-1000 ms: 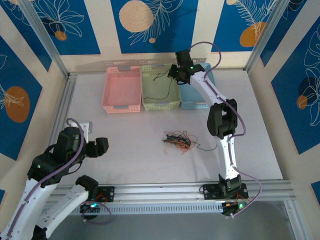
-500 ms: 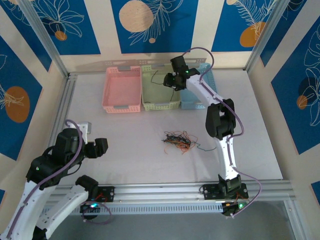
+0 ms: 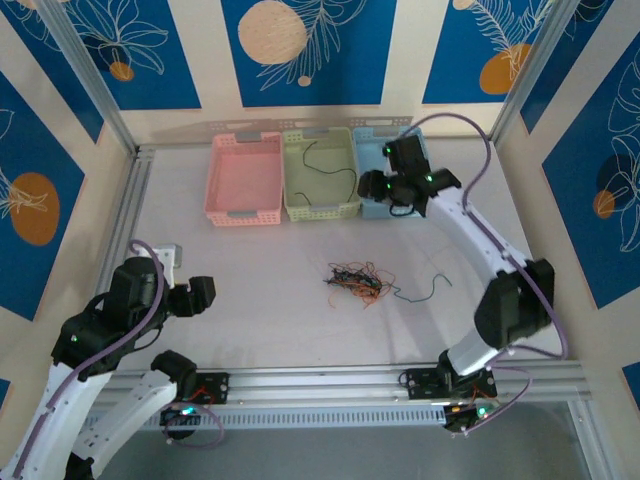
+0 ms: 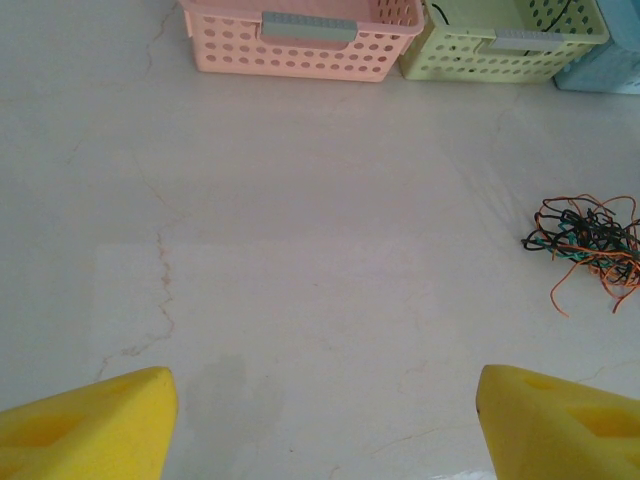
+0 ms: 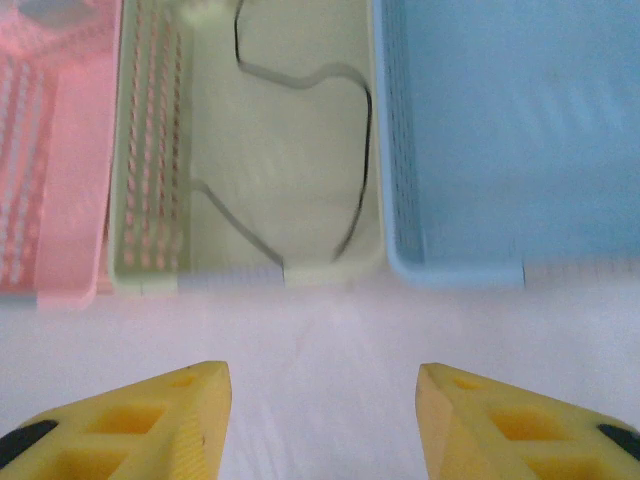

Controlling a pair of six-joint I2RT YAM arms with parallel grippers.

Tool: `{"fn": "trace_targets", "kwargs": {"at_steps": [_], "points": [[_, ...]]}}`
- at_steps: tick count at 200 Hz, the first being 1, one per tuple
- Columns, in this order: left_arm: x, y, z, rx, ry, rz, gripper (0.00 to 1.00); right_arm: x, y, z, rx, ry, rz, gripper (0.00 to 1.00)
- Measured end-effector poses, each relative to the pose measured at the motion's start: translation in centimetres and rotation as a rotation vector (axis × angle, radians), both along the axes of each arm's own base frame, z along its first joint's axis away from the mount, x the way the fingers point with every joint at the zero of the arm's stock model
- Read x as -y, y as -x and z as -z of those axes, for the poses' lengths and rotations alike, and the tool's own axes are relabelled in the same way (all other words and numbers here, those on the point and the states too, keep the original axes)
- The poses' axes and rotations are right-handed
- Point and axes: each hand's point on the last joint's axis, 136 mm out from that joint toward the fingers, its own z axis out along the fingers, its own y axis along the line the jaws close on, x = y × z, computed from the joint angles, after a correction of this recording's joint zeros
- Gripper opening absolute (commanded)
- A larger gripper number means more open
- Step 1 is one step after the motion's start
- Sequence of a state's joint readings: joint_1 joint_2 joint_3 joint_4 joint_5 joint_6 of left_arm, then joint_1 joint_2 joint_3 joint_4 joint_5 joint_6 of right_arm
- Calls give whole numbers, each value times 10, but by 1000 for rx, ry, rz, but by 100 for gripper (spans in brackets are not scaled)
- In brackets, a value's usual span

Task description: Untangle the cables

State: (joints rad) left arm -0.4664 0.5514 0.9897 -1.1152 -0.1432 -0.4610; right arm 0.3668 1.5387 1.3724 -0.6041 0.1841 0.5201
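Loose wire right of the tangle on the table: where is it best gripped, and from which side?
Probably its free right end, where the loose wire curls away from the tangle. Come straight down from above: it lies flat on the table, with bare surface around that end, while the left end reaches the tangle.

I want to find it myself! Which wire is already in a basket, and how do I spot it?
Find the row of three baskets at the table's far edge. Inside the middle, green basket lies a thin black cable, loose and curvy. Most others sit knotted in a colourful pile mid-table.
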Motion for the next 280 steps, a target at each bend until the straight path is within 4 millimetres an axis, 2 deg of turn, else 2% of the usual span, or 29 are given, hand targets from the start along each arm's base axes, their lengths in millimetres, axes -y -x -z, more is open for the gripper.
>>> {"fn": "trace_targets", "kwargs": {"at_steps": [14,35,50,63,83,129,177,222,280], "points": [[0,-1,1,-5,-2,0,79,4,25,22,-61,-3,-15,51],[1,-2,3,-20,-10,1,79,8,61,69,-198,4,-41,49],[3,-3,5,-29,-11,5,79,9,83,95,-281,11,-60,48],[4,-3,5,-34,-7,13,78,7,97,108,-326,20,-78,48],[11,-2,6,-44,2,49,77,3,107,117,-354,26,-99,48],[41,-5,-2,-58,111,157,77,5,110,130,-382,59,-111,48],[53,-2,-7,-32,153,232,78,8,110,141,-406,84,-127,45],[58,1,-8,-16,176,263,78,7,112,156,-450,106,-153,31],[59,1,-4,-26,174,264,78,-2,107,147,-419,90,-192,3]]}}
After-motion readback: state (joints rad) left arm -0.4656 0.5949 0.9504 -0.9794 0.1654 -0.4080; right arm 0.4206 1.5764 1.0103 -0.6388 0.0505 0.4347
